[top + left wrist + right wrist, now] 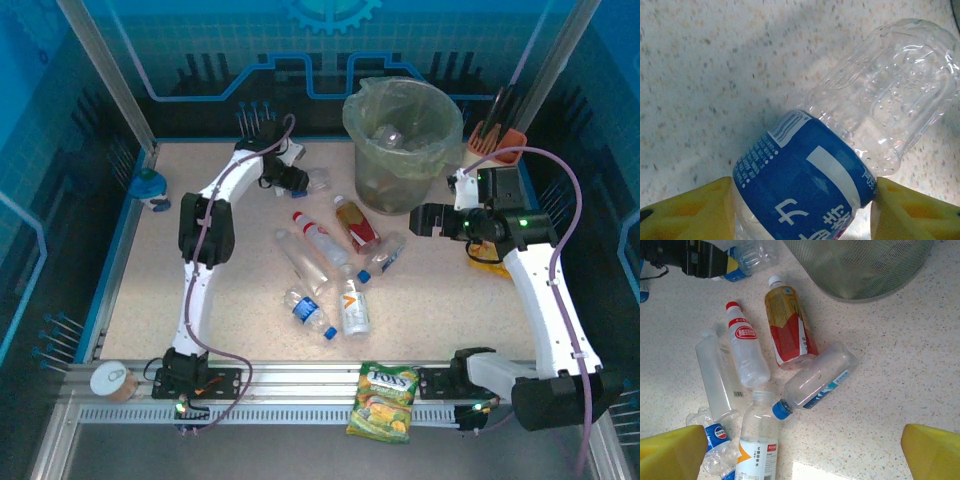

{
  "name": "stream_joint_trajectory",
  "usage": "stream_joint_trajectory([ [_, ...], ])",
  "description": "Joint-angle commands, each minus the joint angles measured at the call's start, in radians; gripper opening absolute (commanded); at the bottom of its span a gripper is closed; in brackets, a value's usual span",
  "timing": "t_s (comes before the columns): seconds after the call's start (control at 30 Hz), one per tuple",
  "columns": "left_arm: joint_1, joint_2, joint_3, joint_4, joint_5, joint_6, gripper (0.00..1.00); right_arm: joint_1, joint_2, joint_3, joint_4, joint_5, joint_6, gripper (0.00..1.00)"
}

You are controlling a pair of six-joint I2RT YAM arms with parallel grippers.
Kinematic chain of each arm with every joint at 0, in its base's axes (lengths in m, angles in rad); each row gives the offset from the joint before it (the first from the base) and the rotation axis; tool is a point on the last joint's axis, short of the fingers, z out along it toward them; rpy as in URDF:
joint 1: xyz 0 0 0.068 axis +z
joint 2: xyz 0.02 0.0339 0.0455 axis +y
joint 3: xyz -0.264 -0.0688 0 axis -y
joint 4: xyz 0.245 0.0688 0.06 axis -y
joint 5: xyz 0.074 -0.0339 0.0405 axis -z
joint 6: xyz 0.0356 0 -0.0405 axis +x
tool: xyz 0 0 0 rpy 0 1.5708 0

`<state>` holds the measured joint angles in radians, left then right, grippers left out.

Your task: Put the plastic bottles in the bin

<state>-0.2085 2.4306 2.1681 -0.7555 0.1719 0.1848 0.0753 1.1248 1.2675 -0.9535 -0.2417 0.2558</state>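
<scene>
Your left jaws pinched the blue bottle across its label, its long axis crosswise to them, lying on the desk just left of the bin; right jaws stood wide.

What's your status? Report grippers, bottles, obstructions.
Left gripper shut on blue-label bottle, on the table. Right gripper open above six loose bottles. Nothing between blue-label bottle and bin.
</scene>
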Motion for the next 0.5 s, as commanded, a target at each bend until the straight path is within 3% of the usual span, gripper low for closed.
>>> stream_joint_trajectory([
  [0.0, 0.011, -0.126, -0.101, 0.029, 0.021, -0.027, 0.54, -0.009, -0.004, 0.041, -0.005, -0.023, 0.036, 0.99],
  [0.2, 0.037, -0.348, -0.334, 0.177, 0.098, -0.139, 0.55, 0.078, 0.005, 0.079, 0.113, -0.057, 0.151, 0.98],
  [0.47, 0.044, -0.650, -0.654, 0.384, 0.238, -0.346, 0.58, 0.276, 0.134, 0.118, 0.370, -0.053, 0.314, 0.99],
])
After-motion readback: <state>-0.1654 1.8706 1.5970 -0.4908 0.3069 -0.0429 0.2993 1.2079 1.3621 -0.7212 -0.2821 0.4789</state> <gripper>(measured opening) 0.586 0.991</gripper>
